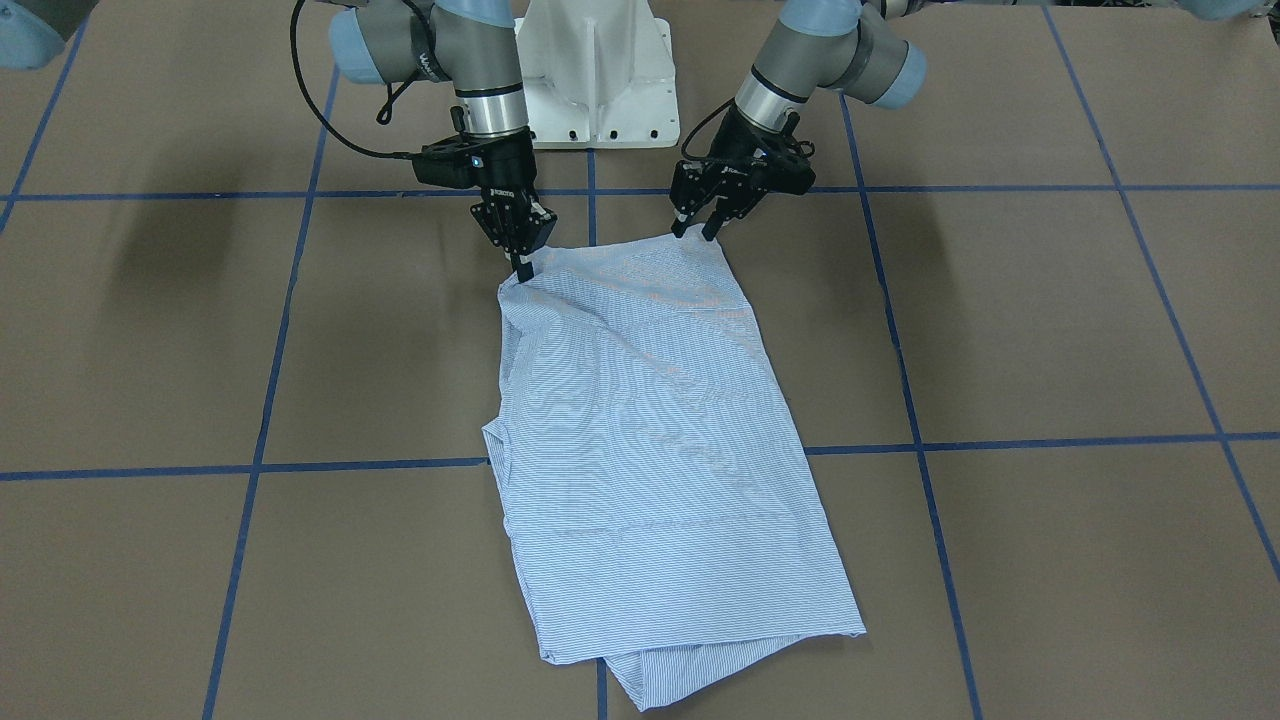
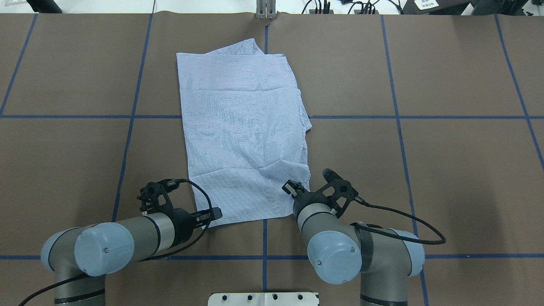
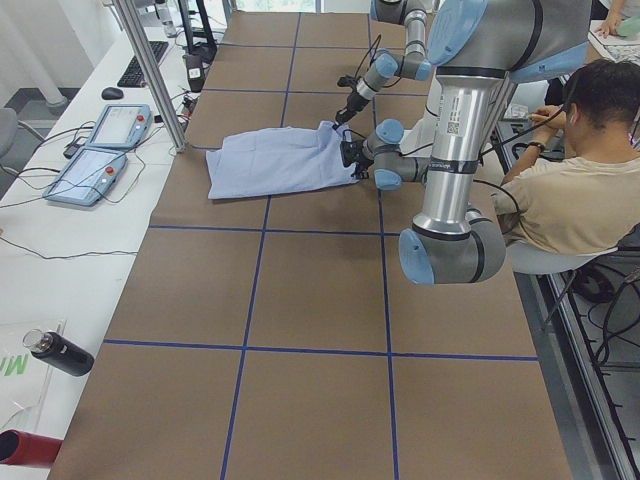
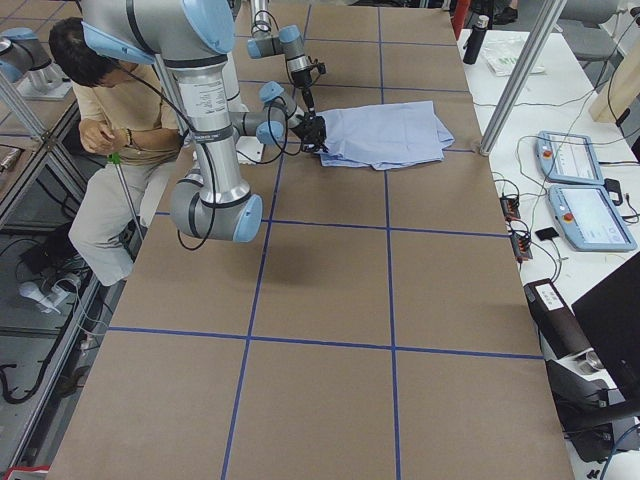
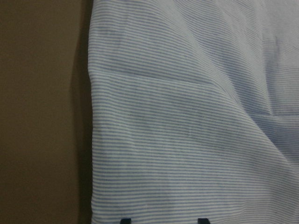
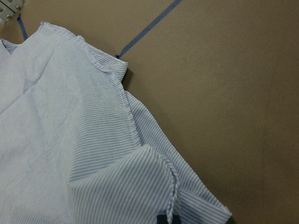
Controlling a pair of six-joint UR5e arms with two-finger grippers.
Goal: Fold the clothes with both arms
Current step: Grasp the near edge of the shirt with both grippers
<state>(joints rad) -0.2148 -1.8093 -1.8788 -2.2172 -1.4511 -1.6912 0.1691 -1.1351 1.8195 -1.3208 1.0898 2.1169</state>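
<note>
The striped shirt (image 1: 650, 430) lies folded into a long rectangle on the brown table (image 1: 1050, 330), running away from the robot; it also shows from overhead (image 2: 242, 127). My left gripper (image 1: 697, 232) is open, its fingertips (image 5: 202, 220) apart over the shirt's near edge by one corner. My right gripper (image 1: 521, 266) is shut on the other near corner, and that fabric edge (image 6: 174, 186) rises slightly into it. Collar, pocket and buttons are hidden. In the overhead view the left gripper (image 2: 214, 213) and right gripper (image 2: 292, 188) sit at the two near corners.
The white pedestal base (image 1: 598, 80) stands just behind both grippers. Blue tape lines (image 1: 910, 400) grid the table. A seated person (image 3: 570, 190) is beside the robot. Teach pendants (image 3: 100, 150) and a bottle (image 3: 60, 352) lie on the side bench.
</note>
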